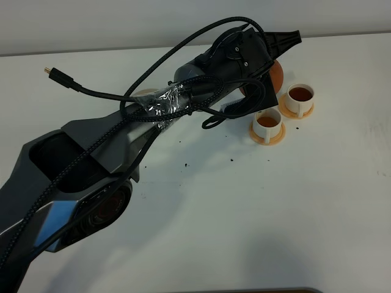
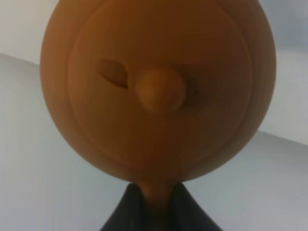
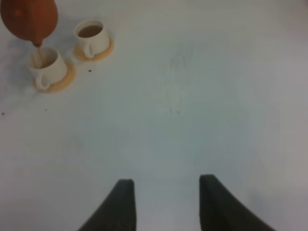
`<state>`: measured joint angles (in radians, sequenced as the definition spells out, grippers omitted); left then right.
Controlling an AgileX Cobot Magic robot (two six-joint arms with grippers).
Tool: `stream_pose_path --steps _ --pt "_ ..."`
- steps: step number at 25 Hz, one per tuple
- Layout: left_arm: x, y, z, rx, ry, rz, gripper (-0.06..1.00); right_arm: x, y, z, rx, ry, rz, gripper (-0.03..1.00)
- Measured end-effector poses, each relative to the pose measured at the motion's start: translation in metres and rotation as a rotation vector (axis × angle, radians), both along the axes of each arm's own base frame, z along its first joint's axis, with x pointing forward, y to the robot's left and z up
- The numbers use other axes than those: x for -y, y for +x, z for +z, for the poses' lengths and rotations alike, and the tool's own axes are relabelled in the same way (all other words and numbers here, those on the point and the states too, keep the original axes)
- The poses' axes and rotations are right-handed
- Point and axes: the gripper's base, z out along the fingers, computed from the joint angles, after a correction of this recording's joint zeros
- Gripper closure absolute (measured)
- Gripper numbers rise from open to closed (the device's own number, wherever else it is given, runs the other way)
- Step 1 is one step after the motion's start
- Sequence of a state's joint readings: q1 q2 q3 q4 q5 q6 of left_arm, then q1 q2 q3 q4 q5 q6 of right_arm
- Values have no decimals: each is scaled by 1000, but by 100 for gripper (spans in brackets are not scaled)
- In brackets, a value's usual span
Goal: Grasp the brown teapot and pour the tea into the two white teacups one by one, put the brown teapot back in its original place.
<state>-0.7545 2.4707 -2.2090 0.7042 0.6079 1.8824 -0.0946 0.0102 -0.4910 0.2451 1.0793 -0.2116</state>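
Note:
My left gripper (image 2: 156, 207) is shut on the side handle of the brown teapot (image 2: 159, 86), whose lid and knob fill the left wrist view. From above, the teapot (image 1: 278, 74) shows only as an orange patch under the left gripper (image 1: 272, 58). In the right wrist view the teapot (image 3: 29, 19) tilts with its spout over the nearer of the two white teacups (image 3: 48, 67), and a thin stream runs into it. Both teacups (image 1: 267, 124) (image 1: 299, 97) stand on orange saucers and hold brown tea. A beige disc (image 1: 144, 93), the original place, peeks out behind the cables. My right gripper (image 3: 166, 202) hangs open over bare table.
The left arm (image 1: 122, 140) and its looping cables (image 1: 183, 97) stretch from the lower left across the white table (image 1: 275, 213) to the cups. A few dark specks (image 1: 232, 160) lie on the table in front of the cups.

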Motion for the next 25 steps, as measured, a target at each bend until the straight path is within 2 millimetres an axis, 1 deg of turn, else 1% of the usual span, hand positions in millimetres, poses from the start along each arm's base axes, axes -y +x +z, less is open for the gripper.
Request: stream_pose_path --steps 25 --pt "5 0 3 43 34 -94 84 0 0 0 0 0 0 66"
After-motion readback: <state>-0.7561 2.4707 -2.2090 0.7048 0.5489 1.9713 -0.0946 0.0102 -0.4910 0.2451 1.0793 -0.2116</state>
